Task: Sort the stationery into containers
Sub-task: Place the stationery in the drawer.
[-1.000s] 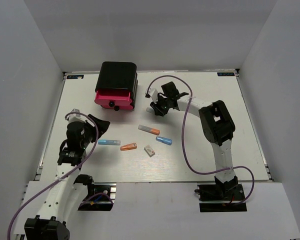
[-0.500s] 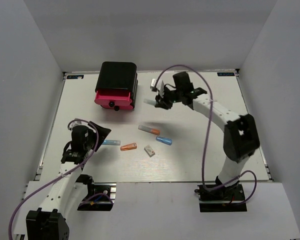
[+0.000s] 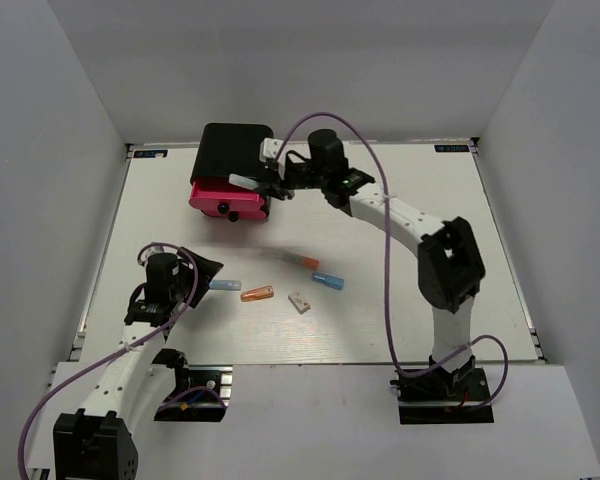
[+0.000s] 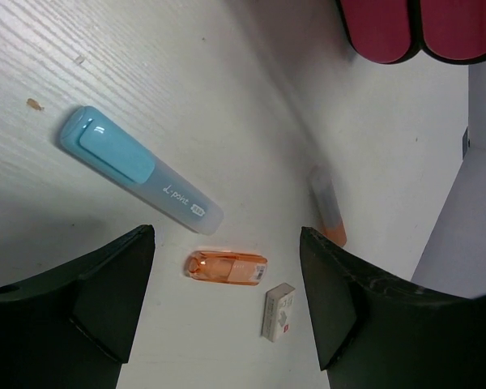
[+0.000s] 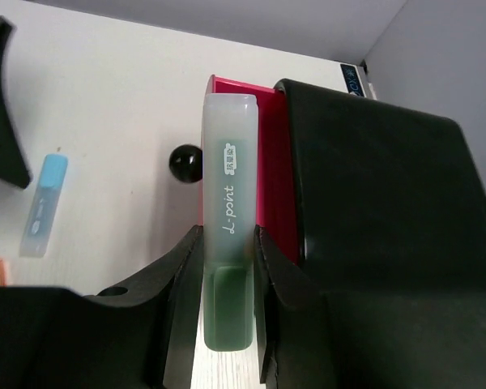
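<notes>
My right gripper (image 3: 263, 184) (image 5: 228, 237) is shut on a mint-green highlighter (image 5: 230, 194) (image 3: 245, 181), held above the front of the pink drawers (image 3: 223, 196) (image 5: 272, 174) of the black box (image 3: 236, 150) (image 5: 389, 219). On the table lie a light blue piece (image 3: 224, 284) (image 4: 138, 168), an orange one (image 3: 257, 294) (image 4: 227, 267), a whitish block (image 3: 299, 301) (image 4: 278, 312), an orange-and-grey bar (image 3: 300, 260) (image 4: 328, 209) and a darker blue one (image 3: 328, 280). My left gripper (image 3: 204, 270) (image 4: 227, 235) hangs open just left of the light blue and orange pieces, holding nothing.
A black drawer knob (image 5: 185, 162) (image 3: 223, 208) shows left of the held highlighter. The box stands at the back left of the white table (image 3: 420, 300). Grey walls close in three sides.
My right arm has swung left from the table's middle to the box, carrying the mint-green highlighter. My left gripper has drifted slightly nearer the light blue piece.
</notes>
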Tool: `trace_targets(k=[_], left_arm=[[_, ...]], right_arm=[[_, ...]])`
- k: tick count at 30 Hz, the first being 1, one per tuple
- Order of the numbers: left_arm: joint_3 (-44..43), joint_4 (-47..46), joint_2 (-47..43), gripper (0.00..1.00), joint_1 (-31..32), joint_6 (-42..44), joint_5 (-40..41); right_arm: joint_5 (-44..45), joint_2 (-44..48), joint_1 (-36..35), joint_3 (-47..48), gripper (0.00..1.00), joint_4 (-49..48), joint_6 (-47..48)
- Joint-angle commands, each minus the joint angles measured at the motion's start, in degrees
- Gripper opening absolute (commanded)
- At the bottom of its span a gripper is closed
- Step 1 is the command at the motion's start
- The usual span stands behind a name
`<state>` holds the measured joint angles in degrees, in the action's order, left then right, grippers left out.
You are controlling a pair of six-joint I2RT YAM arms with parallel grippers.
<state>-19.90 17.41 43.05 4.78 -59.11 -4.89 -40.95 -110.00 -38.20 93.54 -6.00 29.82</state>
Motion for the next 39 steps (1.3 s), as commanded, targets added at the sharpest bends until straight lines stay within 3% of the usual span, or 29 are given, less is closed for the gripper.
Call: trace_targets(k=[1, 5, 11, 21, 23, 26, 35, 39], left_arm=[[0.83, 0.51, -1.65, 0.82, -0.12, -0.74, 0.66], [0.83, 1.66, -2.71, 0.83, -0.12, -0.74, 0.67], [1.44, 1.14, -2.62, 0.83, -0.12, -0.74, 0.67], [-0.92, 3.07, 4.14, 0.83, -0.12, -3.28, 1.72], [-0.93, 3.68, 5.64, 0.83, 0.40, -3.29, 1.72], [-2.07, 4.21, 6.44, 0.86, 0.41, -4.60, 2.42], [-7.43, 8.25, 17.50, 0.88, 0.94, -7.94, 5.58], [-12.07, 11.15, 23.74, 0.87, 0.94, -9.09, 6.82]], right_arm=[[2.89, -3.64, -2.05, 7.69, 0.04, -10.17, -6.53], [4.21, -8.47, -3.46, 13.41, 0.04, -10.52, -8.11], [3.95, -11.29, -4.96, 14.48, 0.07, -11.14, -8.82], [6.93, -18.67, -4.87, 20.62, 0.35, -8.59, -8.82], [7.37, -18.85, -4.87, 21.24, 0.47, -8.06, -8.64], [7.11, -17.45, -4.87, 20.81, 0.56, -7.89, -8.82], [8.61, -2.80, -3.73, 8.69, 0.59, -17.80, -15.84], [9.22, 4.25, -2.41, -2.03, 0.60, -21.33, -15.76]])
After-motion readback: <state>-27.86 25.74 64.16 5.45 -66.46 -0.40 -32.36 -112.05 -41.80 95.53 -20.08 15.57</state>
